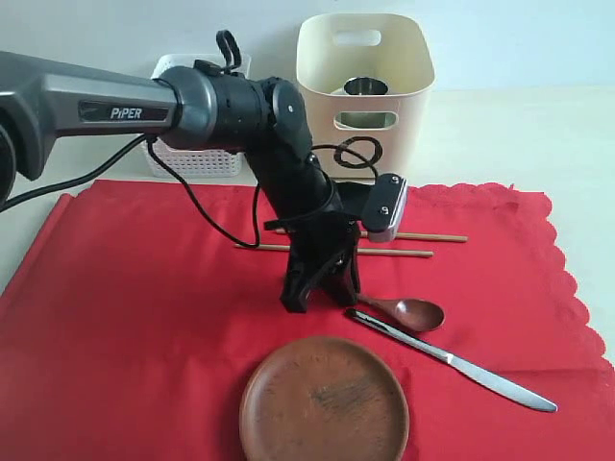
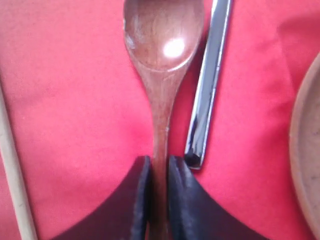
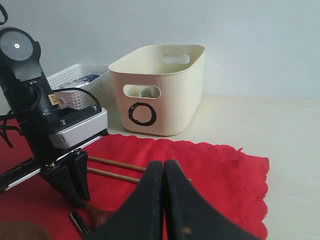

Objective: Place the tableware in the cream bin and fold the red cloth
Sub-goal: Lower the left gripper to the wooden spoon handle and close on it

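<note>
On red cloth (image 1: 144, 307): 1 wooden plate (image 1: 324, 401), 1 table knife (image 1: 452, 358), 2 chopsticks (image 1: 404, 254), 1 brown spoon (image 2: 162, 45) with left gripper (image 2: 159, 162) jaws clamped on its handle; 1 steel cup (image 1: 365, 88) inside cream bin (image 1: 411, 91); right gripper (image 3: 164, 167) jaws pressed together, empty.

A low white lattice basket (image 1: 197, 161) stands toward the back of the pale beige tabletop (image 1: 519, 134), and a plain light blue-grey wall (image 3: 250, 40) rises behind the table. Over the basket's rim, in the right wrist view, shows the top of a blue-and-white pack (image 3: 86, 79) whose print is too small to read; the rest of the basket's inside is hidden
</note>
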Robot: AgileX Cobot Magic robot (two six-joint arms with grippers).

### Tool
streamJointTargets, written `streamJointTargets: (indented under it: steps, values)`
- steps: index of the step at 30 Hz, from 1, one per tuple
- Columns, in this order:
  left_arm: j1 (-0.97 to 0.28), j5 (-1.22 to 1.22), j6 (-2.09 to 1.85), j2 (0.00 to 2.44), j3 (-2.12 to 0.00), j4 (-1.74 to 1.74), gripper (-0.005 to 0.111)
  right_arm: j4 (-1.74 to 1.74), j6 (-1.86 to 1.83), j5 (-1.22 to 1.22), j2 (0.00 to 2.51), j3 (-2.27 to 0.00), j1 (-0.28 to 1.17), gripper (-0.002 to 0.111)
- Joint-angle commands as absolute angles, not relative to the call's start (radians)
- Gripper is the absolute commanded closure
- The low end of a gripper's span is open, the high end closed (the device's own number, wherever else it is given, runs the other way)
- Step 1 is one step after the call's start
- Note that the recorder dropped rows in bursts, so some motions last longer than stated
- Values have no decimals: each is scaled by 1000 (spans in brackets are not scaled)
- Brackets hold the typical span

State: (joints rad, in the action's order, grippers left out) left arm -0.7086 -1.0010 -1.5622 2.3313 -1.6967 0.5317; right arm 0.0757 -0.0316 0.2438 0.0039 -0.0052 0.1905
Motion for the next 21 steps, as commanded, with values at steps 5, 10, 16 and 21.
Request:
streamJointTargets:
  steps: [5, 10, 16, 21]
  values:
    - [-711, -1066, -1458, 2246, -1701, 560, 107, 77, -33, 237, 0, 0, 192, 108]
    - [-711, -1089, -1313, 2187, -1701, 577, 107, 77, -33, 237, 0, 0, 192, 108]
    - [-711, -1137, -1141, 2175, -1701, 600, 107, 77, -33, 237, 0, 0, 192, 108]
    - [-708, -1131, -1141, 2168, -1701, 572, 107, 77, -33, 237, 0, 0, 192, 108]
